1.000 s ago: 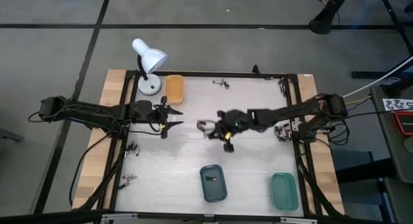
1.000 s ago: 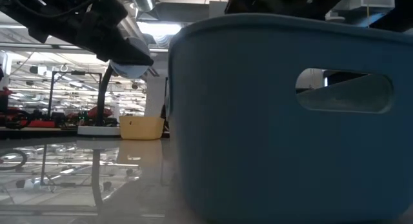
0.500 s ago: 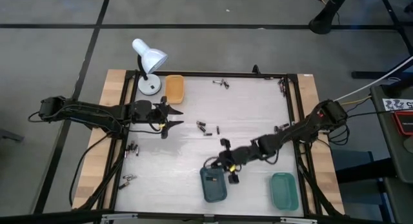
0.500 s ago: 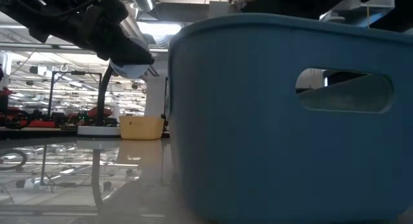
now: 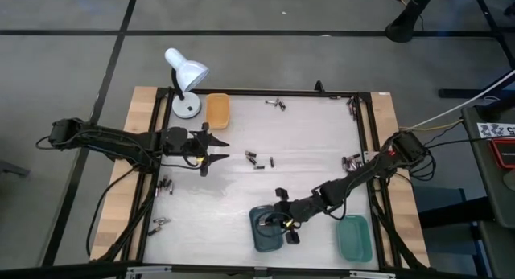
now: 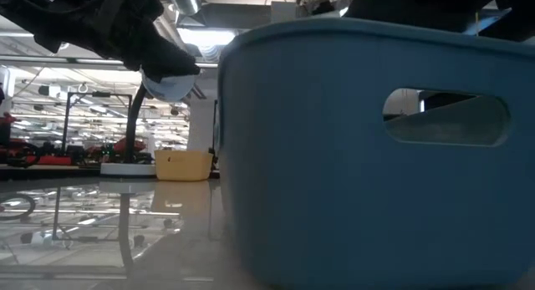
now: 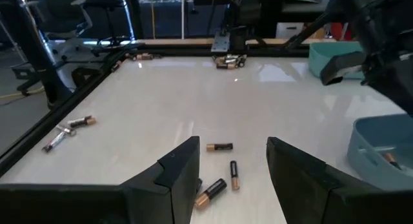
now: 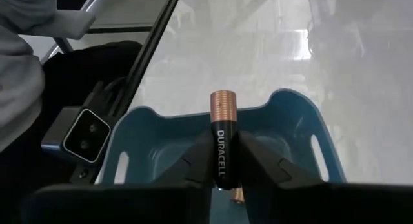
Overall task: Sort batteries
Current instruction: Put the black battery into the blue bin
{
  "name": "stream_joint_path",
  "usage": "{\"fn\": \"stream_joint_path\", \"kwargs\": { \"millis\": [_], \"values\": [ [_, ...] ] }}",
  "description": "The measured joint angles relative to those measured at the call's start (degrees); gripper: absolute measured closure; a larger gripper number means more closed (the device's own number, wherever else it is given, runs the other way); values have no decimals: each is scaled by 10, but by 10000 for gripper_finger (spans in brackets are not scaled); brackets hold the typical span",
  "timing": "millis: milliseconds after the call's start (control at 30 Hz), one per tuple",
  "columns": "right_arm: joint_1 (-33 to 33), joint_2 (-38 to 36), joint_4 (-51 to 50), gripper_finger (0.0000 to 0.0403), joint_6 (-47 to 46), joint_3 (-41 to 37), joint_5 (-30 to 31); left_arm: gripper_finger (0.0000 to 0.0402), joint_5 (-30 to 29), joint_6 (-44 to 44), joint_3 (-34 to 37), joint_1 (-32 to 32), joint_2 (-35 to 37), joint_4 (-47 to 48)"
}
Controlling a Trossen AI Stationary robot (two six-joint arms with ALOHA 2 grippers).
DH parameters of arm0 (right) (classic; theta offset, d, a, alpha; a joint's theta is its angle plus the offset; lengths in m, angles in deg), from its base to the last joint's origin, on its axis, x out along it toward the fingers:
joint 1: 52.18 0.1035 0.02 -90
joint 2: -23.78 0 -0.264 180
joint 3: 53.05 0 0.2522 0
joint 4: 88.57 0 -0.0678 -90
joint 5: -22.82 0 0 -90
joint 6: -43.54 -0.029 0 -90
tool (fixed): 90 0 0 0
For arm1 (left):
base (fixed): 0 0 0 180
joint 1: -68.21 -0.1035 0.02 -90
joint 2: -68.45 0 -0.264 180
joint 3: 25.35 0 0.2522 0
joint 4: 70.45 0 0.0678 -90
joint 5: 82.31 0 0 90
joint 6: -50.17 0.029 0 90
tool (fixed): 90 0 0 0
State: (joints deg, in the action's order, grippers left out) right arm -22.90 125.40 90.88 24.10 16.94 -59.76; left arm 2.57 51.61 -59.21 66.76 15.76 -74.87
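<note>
While the left arm waits near the desk's left edge, the right arm reaches across to the near edge, where its right tool (image 5: 283, 223) hangs over the dark teal tray (image 5: 259, 233). From the right wrist view the two fingers (image 8: 193, 161) are clenched on a single battery (image 8: 222, 140), black-bodied with a copper end, standing upright between them just above the tray's open basin. One more battery (image 8: 237, 195) lies on the tray's floor beneath, half hidden behind the fingers.

Over on the other side, the left tool (image 5: 214, 146) hovers with its fingers partly open and nothing between them, pointing toward the desk's middle. Just ahead of it a small cluster of four loose batteries (image 5: 258, 160) lies on the white top; the left wrist view shows them (image 7: 220, 174) close in front of the parted fingers. More batteries are scattered around: three near the far edge (image 5: 277, 104), a few at the far right corner (image 5: 353, 108), a small pile by the right edge (image 5: 351, 162), and some along the left edge (image 5: 166, 185) and (image 5: 159, 223).

An orange tray (image 5: 217, 110) sits at the far left corner beside a white desk lamp (image 5: 186, 74). A green tray (image 5: 353, 237) rests at the near right corner, near the teal one but apart from it.
</note>
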Motion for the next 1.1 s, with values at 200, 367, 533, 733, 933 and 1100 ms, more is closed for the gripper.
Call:
{"fn": "stream_joint_path", "kwargs": {
  "millis": [200, 367, 533, 733, 933, 1100],
  "values": [
    [0, 0, -13, 309, 1, 0, 19, 233, 0, 4, 0, 0, 0, -4],
    [0, 0, -11, 287, 2, 0, 31, 233, 0, 4, 0, 0, 0, -4],
    [0, 0, -8, 277, 13, 0, 52, 233, 0, 2, 0, 0, 0, -4],
    [-5, -1, 0, 277, 24, 0, 66, 233, 0, 0, 0, 0, 0, -4],
    [-19, -16, 2, 276, 36, 0, 66, 233, 0, 4, 0, 0, 0, -4],
    [-40, -38, 5, 276, 55, 0, 66, 233, 0, 4, 0, 0, 0, -4]
  ]
}}
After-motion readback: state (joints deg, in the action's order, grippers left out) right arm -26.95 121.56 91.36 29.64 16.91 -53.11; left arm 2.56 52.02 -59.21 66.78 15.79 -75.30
